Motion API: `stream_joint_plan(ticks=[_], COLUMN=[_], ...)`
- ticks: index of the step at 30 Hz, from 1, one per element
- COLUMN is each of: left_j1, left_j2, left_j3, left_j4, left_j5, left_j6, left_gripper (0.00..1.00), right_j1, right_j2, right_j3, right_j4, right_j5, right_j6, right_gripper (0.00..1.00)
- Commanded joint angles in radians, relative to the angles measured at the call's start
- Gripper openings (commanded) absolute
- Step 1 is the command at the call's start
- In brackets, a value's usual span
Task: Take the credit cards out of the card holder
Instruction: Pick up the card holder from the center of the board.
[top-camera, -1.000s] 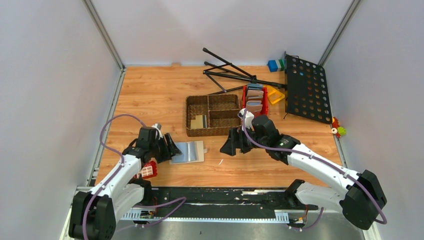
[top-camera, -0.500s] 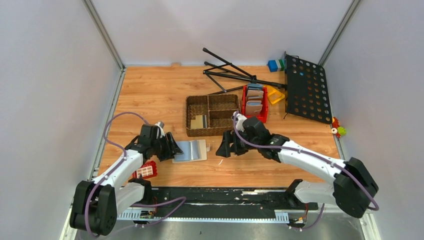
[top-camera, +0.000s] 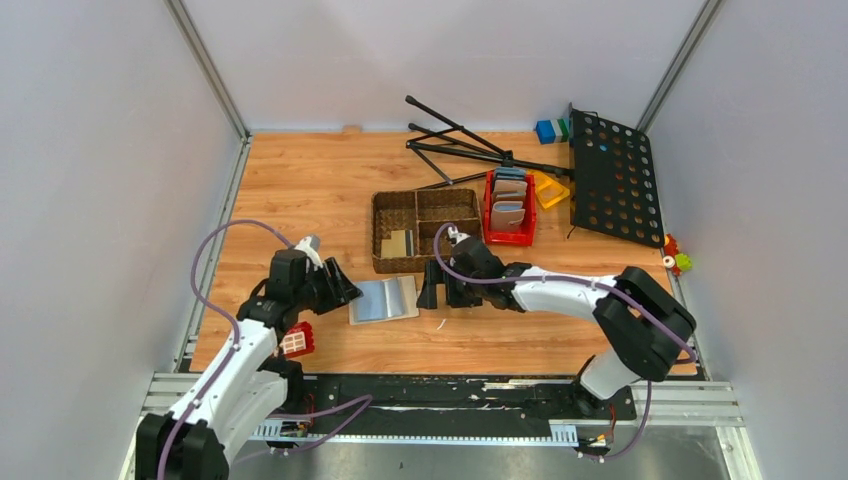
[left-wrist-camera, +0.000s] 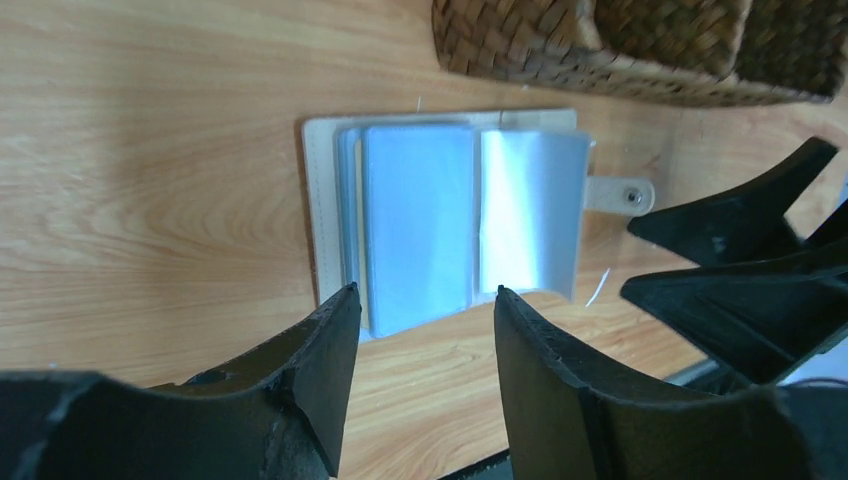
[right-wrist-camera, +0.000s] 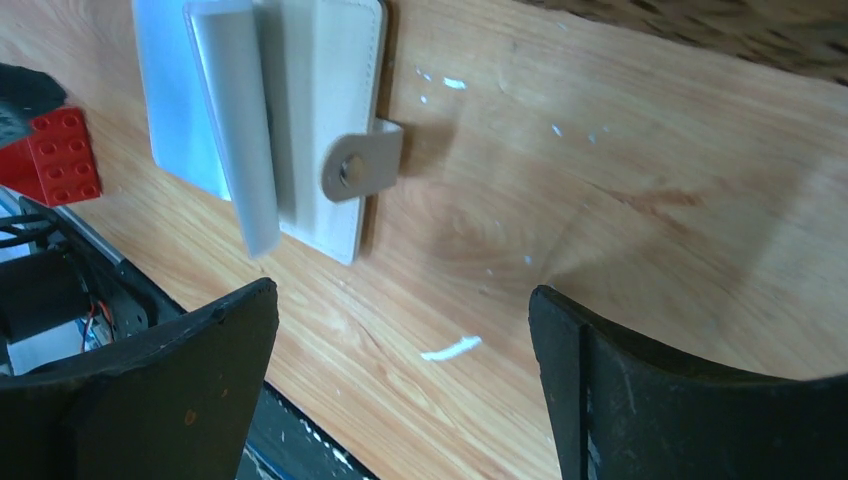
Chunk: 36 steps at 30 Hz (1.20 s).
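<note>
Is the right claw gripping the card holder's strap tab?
No, the right claw is open over the wooden table, and the card holder with its strap tab lies clear of it.

Nothing legible appears in any view. The card holder (left-wrist-camera: 420, 220) at the upper left, the red brick (right-wrist-camera: 60, 155) at the left edge and the woven basket (left-wrist-camera: 600, 50) along the top show no readable lettering.
</note>
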Motion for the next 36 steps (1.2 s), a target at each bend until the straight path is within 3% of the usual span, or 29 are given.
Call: stream_joint_plan(ticks=[1,7,12,18,28,33,36], left_j1=[0.001,0.028,0.028,0.027,0.027,0.017,0.005], left_j2=[-0.051,0.027,0.137,0.159,0.011,-0.005,-0.002], left_j3=[0.076,0.052,0.035,-0.004,-0.028,-0.058,-0.069], left_j4=[-0.071,0.02,0.106,0.193,0.096,0.098,0.092], left_j5=[-0.145,-0.129,-0.075,0.046,0.054,0.085,0.055], left_j6=[-0.003,-0.003,0.01,-0.011,-0.002,-0.018,-0.004], left_gripper=[0.61,0.64,0.62,0.59,0.6,0.6,0.6], right_j1=[0.039,0.083,0.111,0.127,0.127,0.127,0.125], right_j2=[0.063,0.147,0.196,0.211,0.165,0.073,0.019], right_j3=[0.065,0.158,0.24,0.24,0.232,0.165,0.132], right_j4=[0.125,0.109,0.035,0.03,-0.062,-0.081,-0.088], right_j5=[0.051,0.115,0.189,0.246,0.301,0.304,0.297], right_j6=[0.053,0.029,0.028,0.041,-0.007,-0.031,-0.059], right_gripper=[0.95,0.94,0.86,0.52,0.0,0.0,0.08])
